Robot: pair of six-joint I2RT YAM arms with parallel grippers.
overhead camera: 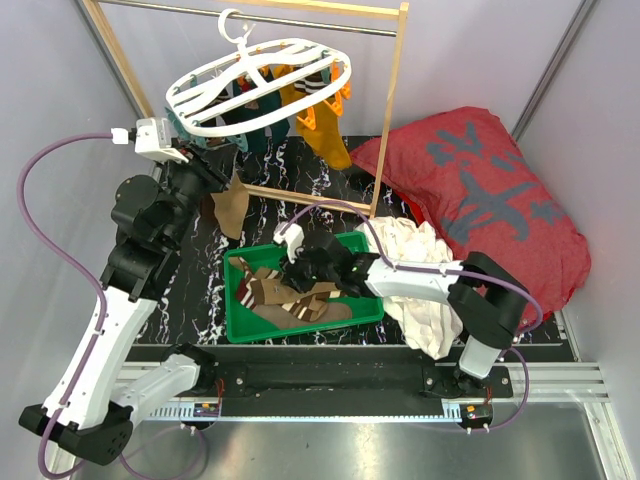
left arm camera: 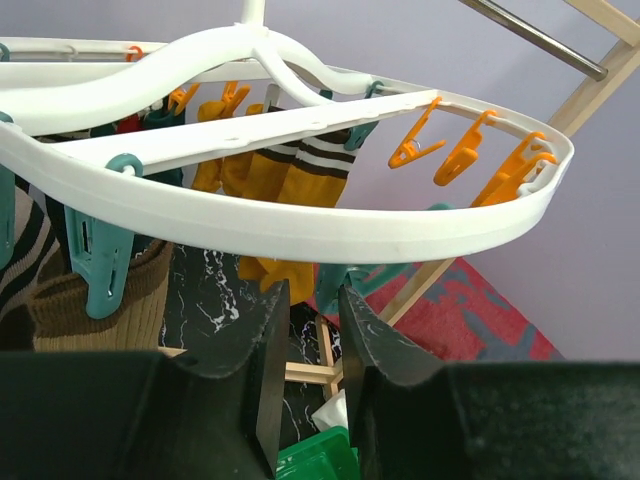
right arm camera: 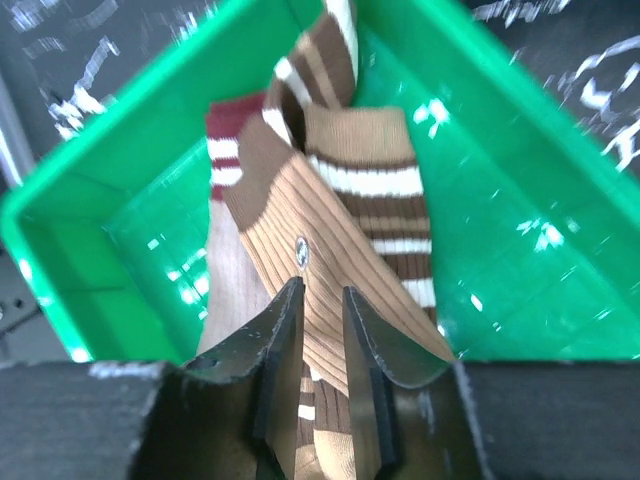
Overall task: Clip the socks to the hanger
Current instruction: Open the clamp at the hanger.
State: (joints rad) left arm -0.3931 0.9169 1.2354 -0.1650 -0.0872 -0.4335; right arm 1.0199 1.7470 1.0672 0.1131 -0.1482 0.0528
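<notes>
Reaching into the bin (right arm camera: 520, 150) with jaws this narrow, your right claw (right arm camera: 322, 292) may pinch only a rib of the tan sock (right arm camera: 325, 270), which could slip out on the lift, or drag up the striped sock (right arm camera: 385, 195) overlapping it. That claw is barely apart, right over the tan sock; whether it touches cannot be told. Your left claw (left arm camera: 312, 295) is narrow too and empty, just under the hanger (left arm camera: 300, 235) rim; a bump there could set it swinging and shake the clipped socks (left arm camera: 300, 180) loose
</notes>
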